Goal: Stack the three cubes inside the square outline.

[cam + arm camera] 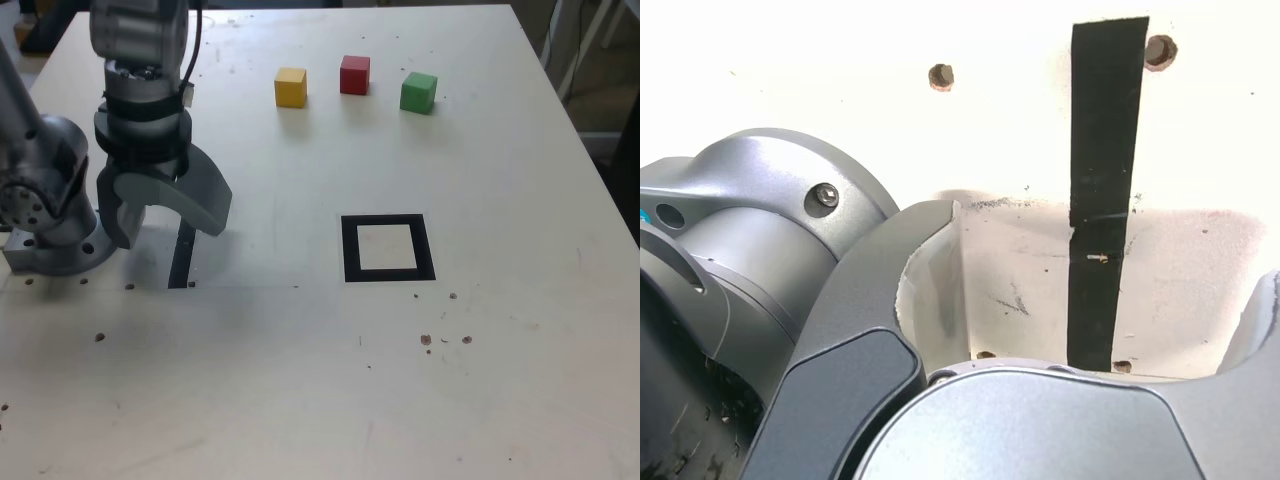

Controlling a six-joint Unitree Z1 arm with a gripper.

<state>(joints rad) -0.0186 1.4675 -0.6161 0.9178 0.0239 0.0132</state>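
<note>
Three cubes sit in a row at the far side of the white table: yellow point(290, 87), red point(354, 74) and green point(418, 92), each apart from the others. The square outline point(388, 247) of black tape lies nearer, its pale centre bare. My gripper point(165, 222) hangs at the exterior view's left, close to the arm's base, far from cubes and square. Its grey jaws stand wide open with nothing between them. The wrist view shows the open gripper point(1090, 290) over bare table; no cube or square appears there.
A thin black tape strip point(183, 252) lies on the table under the gripper, also in the wrist view as a strip point(1102, 190). The arm's base point(45, 215) stands at the exterior view's left edge. Small screw holes and specks dot the table point(300, 380).
</note>
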